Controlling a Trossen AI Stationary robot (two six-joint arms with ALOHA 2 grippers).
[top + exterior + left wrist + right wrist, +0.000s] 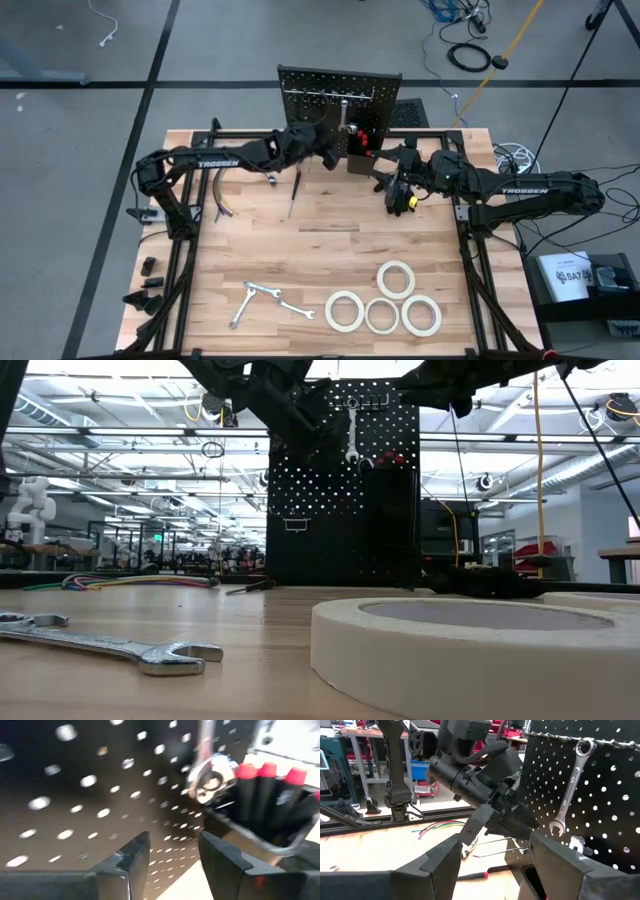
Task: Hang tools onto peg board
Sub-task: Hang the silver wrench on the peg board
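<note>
Upright black perforated peg board point(338, 92) at the table's far edge (one silver wrench point(568, 787) hangs there), with left gripper point(172, 855) and right gripper point(492, 852) spread empty before it.

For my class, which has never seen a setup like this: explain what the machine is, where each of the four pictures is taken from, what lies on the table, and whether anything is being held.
The machine is two dark robot arms at a wooden table. One picture looks straight down, one looks level across the tabletop, and two come from cameras on the arms' wrists.

At the back stands a black peg board full of small holes. A silver wrench already hangs on it, and a black bin on its front holds red-tipped tools.

Both arms reach toward the board. The left tool is open and empty, close to the board. The right tool is open and empty too.

On the table lie four white tape rolls, three wrenches near the front, and a thin screwdriver near the board.
</note>
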